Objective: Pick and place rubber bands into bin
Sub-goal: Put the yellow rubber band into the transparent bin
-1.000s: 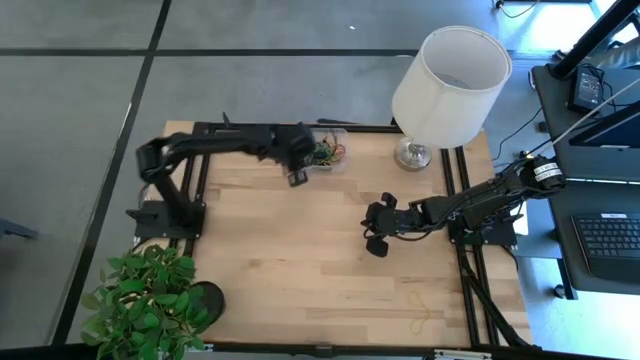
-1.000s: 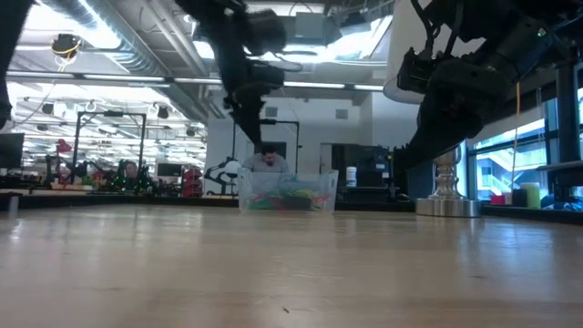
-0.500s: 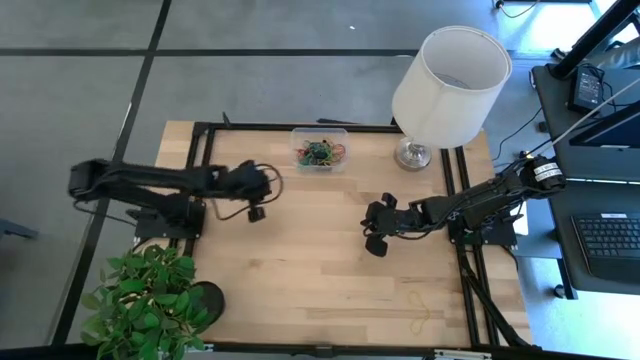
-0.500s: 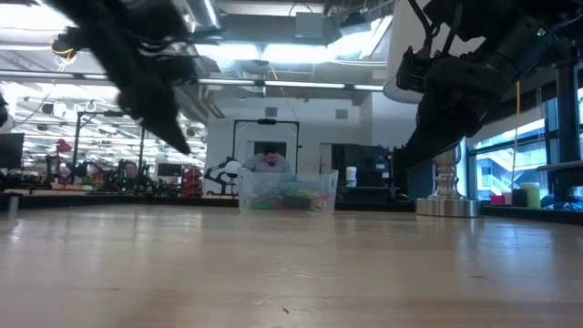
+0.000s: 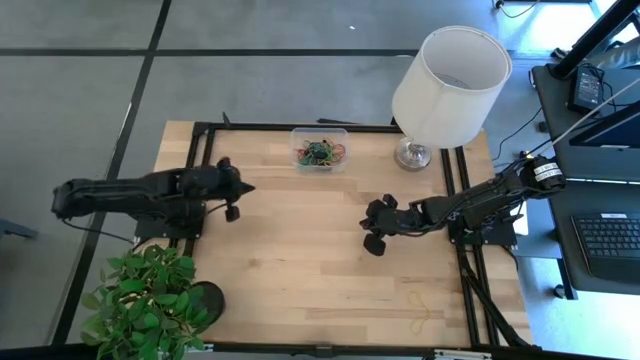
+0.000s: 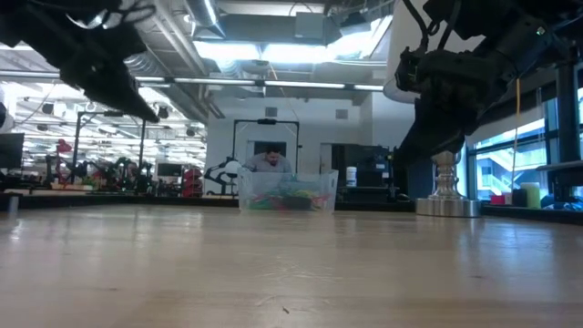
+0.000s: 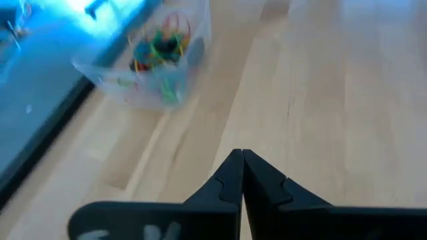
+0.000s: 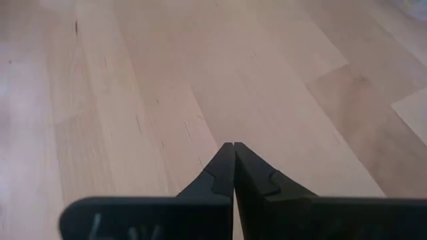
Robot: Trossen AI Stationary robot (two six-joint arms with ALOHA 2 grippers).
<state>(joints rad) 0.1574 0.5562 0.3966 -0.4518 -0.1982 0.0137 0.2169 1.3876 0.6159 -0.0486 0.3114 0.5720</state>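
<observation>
hovering left pincer (image 5: 245, 187) shut, near table (image 5: 300, 270) edge.

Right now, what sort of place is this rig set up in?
Probably an open lab or workshop: exposed ceiling ducts overhead, benches crowded with equipment behind the table, and a desk with a keyboard beside it.

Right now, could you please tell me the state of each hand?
Left hand: closed, holding nothing.
Right hand: closed, holding nothing.
</observation>
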